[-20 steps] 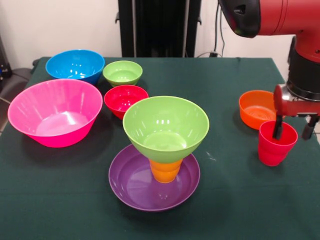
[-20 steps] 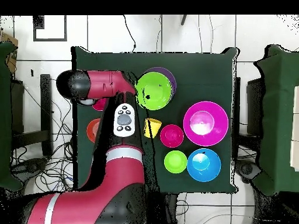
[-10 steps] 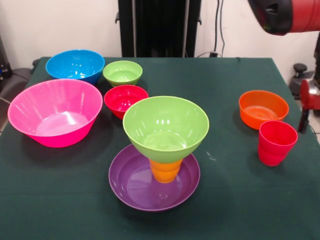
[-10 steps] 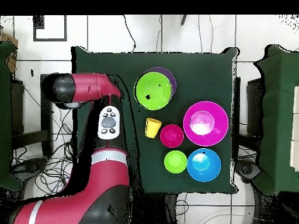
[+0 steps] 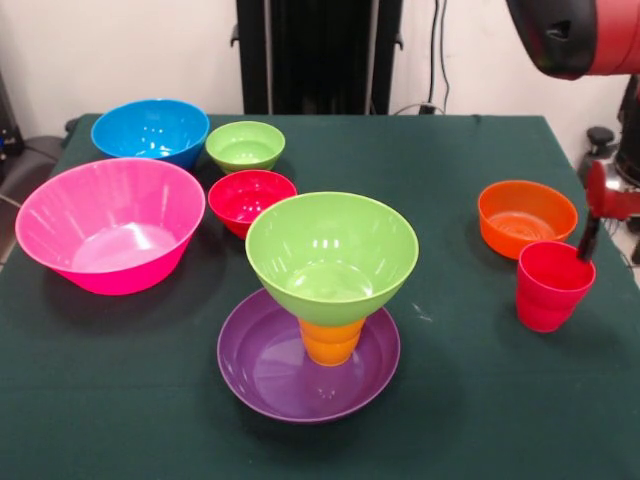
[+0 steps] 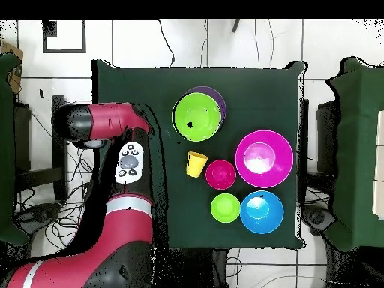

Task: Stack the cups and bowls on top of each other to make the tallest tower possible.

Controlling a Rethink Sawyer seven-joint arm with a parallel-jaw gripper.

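The tower stands front centre: a shallow purple bowl (image 5: 262, 372) carries an upright orange cup (image 5: 331, 340), with the large lime green bowl (image 5: 331, 250) on top. A red cup (image 5: 553, 285) stands upright at the right, just in front of a small orange bowl (image 5: 526, 216). My gripper (image 5: 612, 255) hangs at the right edge, open and holding nothing. Its one visible finger (image 5: 587, 240) is at the red cup's right rim. The yellow cup (image 6: 196, 163) shows only from overhead, near the small red bowl (image 6: 220, 174). There the arm hides the gripper, the red cup and the orange bowl.
At the left stand a big pink bowl (image 5: 108, 222), a blue bowl (image 5: 150, 128), a small green bowl (image 5: 245, 145) and the small red bowl (image 5: 251, 198). The dark green table (image 5: 470, 400) ends just right of the red cup.
A second ago one finger stood inside the red cup. The gripper swung right, off the cup, then came back a little left to the cup's right rim. No cup or bowl moved.
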